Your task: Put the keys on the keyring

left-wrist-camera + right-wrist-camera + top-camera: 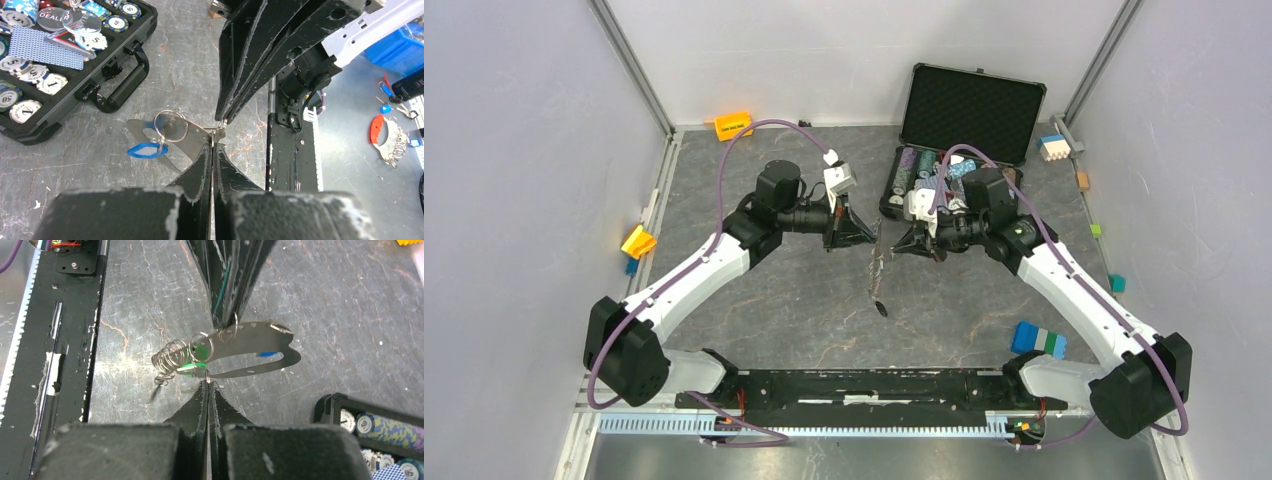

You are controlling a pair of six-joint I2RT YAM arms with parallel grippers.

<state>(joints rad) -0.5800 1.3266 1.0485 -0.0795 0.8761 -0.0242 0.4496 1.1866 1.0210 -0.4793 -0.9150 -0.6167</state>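
The keyring (260, 337), a flat silver oval loop, hangs in the air between both grippers above the table's middle. Its coiled chain (170, 360) and green tag (200, 347) hang at one end, and the dark fob (880, 307) dangles below. A round split ring with a blue tag (145, 150) hangs at the other end of the loop (192, 140). My left gripper (213, 143) is shut on the loop's edge. My right gripper (207, 383) is shut on a tiny silver key (206, 374) that is still short of the loop. Both grippers (872, 237) (902, 243) face each other with a gap between their tips.
An open black case (969, 105) with poker chips (30, 85) and cards stands behind the right arm. A blue block (1038, 339) lies at the near right, orange blocks (733, 125) at the back left and left edge. The black base rail (874, 385) runs along the near edge.
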